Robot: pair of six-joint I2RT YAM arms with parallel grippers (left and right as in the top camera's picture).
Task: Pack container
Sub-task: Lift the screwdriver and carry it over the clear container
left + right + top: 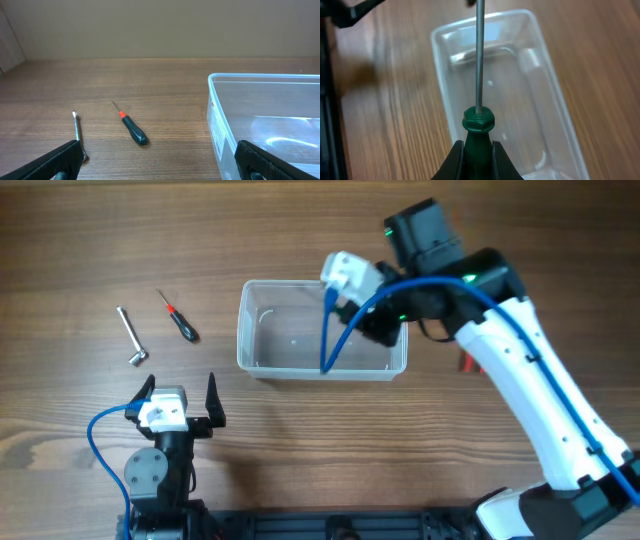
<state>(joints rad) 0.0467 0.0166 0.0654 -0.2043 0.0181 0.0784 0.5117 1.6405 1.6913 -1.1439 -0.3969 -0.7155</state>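
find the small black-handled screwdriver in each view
Overhead: the small black-handled screwdriver lies left of the clear container, beside the L-shaped metal tool.
Left wrist: it lies left of centre, between that tool and the container.
Right wrist: not in it.
Shared landmark: the clear container, in all three views.

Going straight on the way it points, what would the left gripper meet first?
Unclear; the small black-handled screwdriver with the red collar lies ahead of the open left gripper, but the gripper's height and how steeply it points are unclear.
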